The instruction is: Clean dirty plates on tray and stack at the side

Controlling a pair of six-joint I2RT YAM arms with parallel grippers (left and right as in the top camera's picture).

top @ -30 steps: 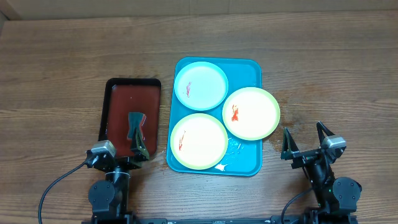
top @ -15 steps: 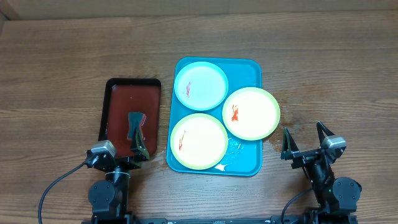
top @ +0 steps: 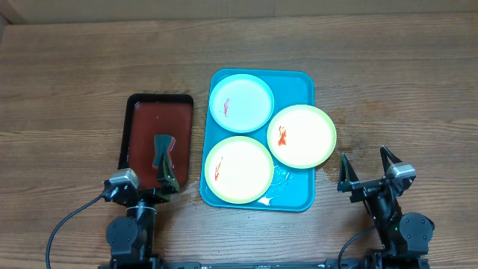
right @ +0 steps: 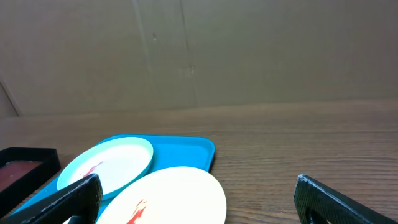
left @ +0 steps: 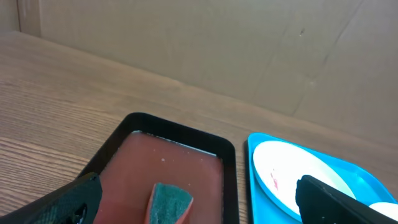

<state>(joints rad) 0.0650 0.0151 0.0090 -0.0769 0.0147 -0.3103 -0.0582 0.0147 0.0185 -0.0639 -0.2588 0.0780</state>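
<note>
- Left jaws spread, empty; sponge (left: 169, 202) lies just ahead on dark tray (top: 142, 123).
- Right jaws spread, empty.
- Three plates (top: 240, 103) sit on blue tray (top: 299, 84), mid-counter; red-smeared plate (top: 302, 136) is nearest the right arm.

overhead down — wrists forward, sharing tray (top: 297, 84)

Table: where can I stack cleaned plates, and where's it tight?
Bare wood right of the turquoise tray, beyond the overhanging green-rimmed plate and ahead of the right gripper; also left of the dark tray. Crowded: the turquoise tray and the gap between trays.
</note>
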